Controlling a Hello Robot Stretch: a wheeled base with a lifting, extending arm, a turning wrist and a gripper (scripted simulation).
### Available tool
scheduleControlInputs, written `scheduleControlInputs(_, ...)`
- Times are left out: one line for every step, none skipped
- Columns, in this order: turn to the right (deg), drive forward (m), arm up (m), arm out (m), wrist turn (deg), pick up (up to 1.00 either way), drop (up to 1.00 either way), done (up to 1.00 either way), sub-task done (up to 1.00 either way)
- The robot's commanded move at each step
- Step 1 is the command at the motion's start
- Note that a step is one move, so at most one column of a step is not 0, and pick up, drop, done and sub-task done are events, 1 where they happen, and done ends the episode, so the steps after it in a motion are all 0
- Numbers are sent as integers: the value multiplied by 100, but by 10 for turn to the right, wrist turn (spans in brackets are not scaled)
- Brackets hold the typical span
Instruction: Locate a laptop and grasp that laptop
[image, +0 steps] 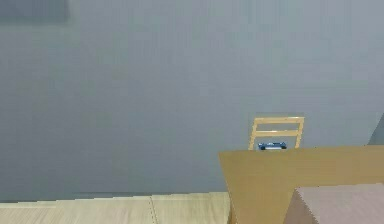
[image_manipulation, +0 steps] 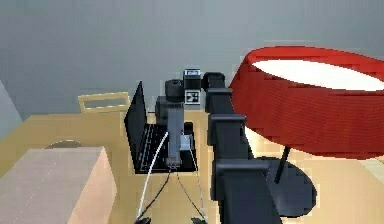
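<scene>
Grey wall (image: 150, 90) runs across the forward view above a strip of pale wood floor (image: 100, 210), and a dark rectangle (image: 30, 8) is cut off at the upper left corner. A wooden worktop (image: 270, 180) comes in at the lower right. Its left edge drops to the bottom of the frame, and the floor left of that edge lies open up to the wall. Behind the worktop's far edge stands a pale chair (image: 277, 128), with a small dark blue shape (image: 272, 146) just below its rails. A brownish box (image: 340, 205) sits in the bottom right corner.

On the arm side view the laptop (image_manipulation: 136, 125) stands open on the worktop at the centre of the frame, its dark screen upright on the left and its keyboard toward the right. The dark arm (image_manipulation: 235, 165) rises from the bottom edge just right of it, ending in two white squares (image_manipulation: 175, 96) whose black marks are too small to make out. The jaws show against the laptop's keyboard side. Whether they touch it, how they stand, or whether they hold anything cannot be told.

A red lampshade (image_manipulation: 310, 95) crowds the arm from the right of the frame. At the lower left, only a narrow strip of bare worktop separates the box from the laptop. The chair stands at the far edge, upper left of the laptop
</scene>
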Motion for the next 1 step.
scheduleControlInputs(0,0,0,0,450,0,0,0,0)
